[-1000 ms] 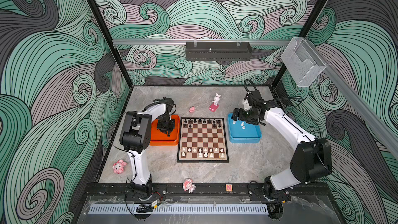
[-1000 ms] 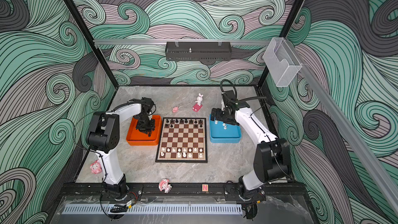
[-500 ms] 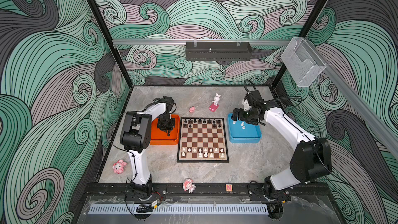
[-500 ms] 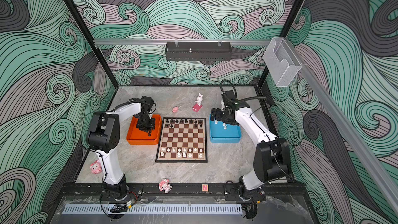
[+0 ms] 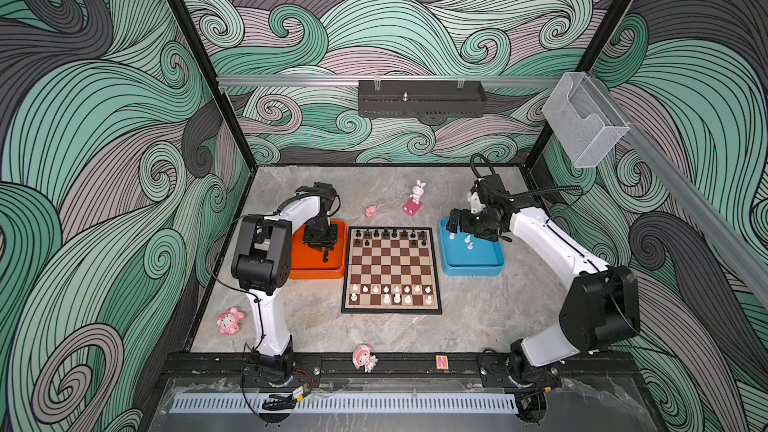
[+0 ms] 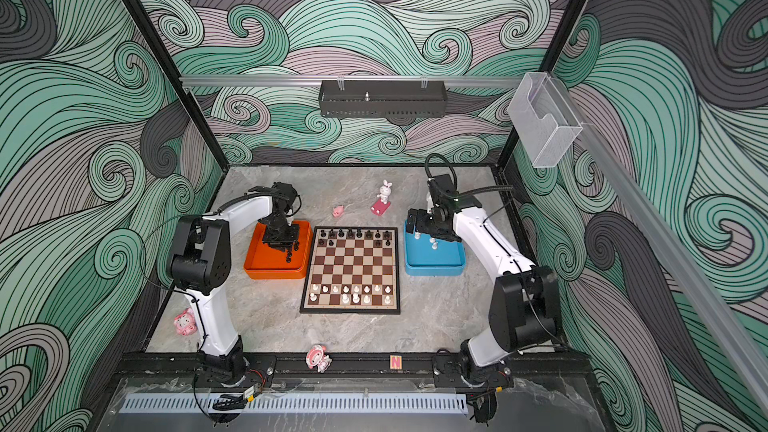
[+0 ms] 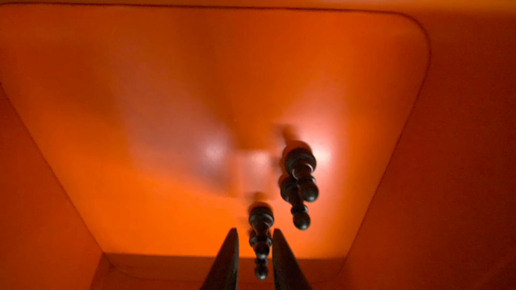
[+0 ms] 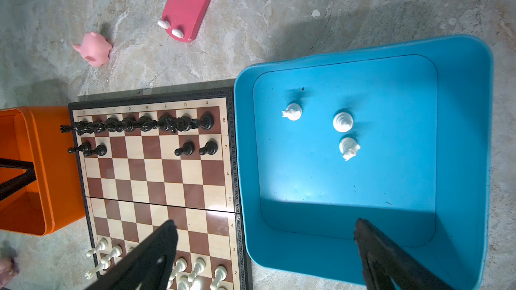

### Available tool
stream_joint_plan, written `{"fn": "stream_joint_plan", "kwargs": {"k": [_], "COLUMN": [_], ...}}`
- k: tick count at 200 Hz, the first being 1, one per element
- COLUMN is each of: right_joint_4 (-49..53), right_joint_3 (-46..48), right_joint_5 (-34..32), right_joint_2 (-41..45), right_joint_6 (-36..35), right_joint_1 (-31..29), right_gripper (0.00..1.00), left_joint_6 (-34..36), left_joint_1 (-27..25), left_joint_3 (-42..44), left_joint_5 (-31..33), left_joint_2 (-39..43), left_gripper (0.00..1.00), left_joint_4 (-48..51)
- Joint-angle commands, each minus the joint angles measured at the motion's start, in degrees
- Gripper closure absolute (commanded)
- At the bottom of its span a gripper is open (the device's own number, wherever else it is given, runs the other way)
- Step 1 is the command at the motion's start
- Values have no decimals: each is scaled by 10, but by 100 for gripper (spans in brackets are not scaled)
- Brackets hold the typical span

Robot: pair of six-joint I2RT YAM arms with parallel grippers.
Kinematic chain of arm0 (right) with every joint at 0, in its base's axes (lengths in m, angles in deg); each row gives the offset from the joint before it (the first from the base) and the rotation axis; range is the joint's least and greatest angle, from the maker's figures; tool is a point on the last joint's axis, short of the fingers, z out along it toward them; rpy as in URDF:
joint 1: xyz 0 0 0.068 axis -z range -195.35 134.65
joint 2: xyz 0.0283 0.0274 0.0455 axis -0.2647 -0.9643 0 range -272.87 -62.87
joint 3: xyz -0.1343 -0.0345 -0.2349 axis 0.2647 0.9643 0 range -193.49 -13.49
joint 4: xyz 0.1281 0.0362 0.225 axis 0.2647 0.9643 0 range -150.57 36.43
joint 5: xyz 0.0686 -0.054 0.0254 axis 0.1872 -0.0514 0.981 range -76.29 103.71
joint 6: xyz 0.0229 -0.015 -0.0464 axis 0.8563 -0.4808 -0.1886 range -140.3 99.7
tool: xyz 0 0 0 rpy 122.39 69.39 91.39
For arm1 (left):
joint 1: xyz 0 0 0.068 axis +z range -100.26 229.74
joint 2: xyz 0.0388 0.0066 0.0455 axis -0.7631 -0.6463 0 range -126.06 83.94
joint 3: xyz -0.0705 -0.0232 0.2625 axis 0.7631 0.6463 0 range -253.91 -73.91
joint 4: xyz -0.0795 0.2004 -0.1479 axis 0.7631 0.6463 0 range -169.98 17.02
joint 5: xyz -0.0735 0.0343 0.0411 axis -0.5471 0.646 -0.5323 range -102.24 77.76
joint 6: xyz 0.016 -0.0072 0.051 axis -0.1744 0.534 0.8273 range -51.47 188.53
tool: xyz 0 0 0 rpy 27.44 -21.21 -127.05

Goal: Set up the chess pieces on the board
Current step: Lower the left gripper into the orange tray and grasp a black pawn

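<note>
The board (image 5: 390, 268) lies mid-table, with black chess pieces (image 8: 145, 124) along its far rows and white ones (image 5: 390, 295) along its near rows. My left gripper (image 7: 255, 232) is down inside the orange tray (image 5: 316, 274), partly open around an upright black chess piece (image 7: 260, 235). Other black pieces (image 7: 298, 179) stand just beside it. My right gripper (image 8: 265, 223) hangs open and holds nothing, over the blue tray's (image 8: 460, 140) corner nearest the board. Three white pieces (image 8: 343, 121) stand on that tray's floor.
A white rabbit on a pink base (image 5: 415, 197) and a small pink pig (image 5: 370, 211) sit behind the board. Pink figurines lie at the front left (image 5: 229, 321) and on the front rail (image 5: 364, 358). The two trays flank the board closely.
</note>
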State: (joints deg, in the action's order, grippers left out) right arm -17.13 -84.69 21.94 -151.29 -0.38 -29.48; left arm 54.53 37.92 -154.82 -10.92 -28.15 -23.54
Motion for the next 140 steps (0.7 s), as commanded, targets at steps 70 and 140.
{"fn": "stream_joint_plan", "kwargs": {"k": [70, 140], "right_joint_4": [0, -1], "right_joint_3": [7, 9], "right_joint_5": [6, 6], "right_joint_2": [-1, 0], "right_joint_6": [-5, -6], "right_joint_1": [4, 4], "right_gripper": [1, 1], "left_joint_6": [-4, -4], "left_joint_1": [-6, -6], "left_joint_3": [-17, -16], "left_joint_5": [4, 6], "left_joint_2": [-21, -23], "left_gripper": [77, 84], "left_joint_4": [2, 2]}}
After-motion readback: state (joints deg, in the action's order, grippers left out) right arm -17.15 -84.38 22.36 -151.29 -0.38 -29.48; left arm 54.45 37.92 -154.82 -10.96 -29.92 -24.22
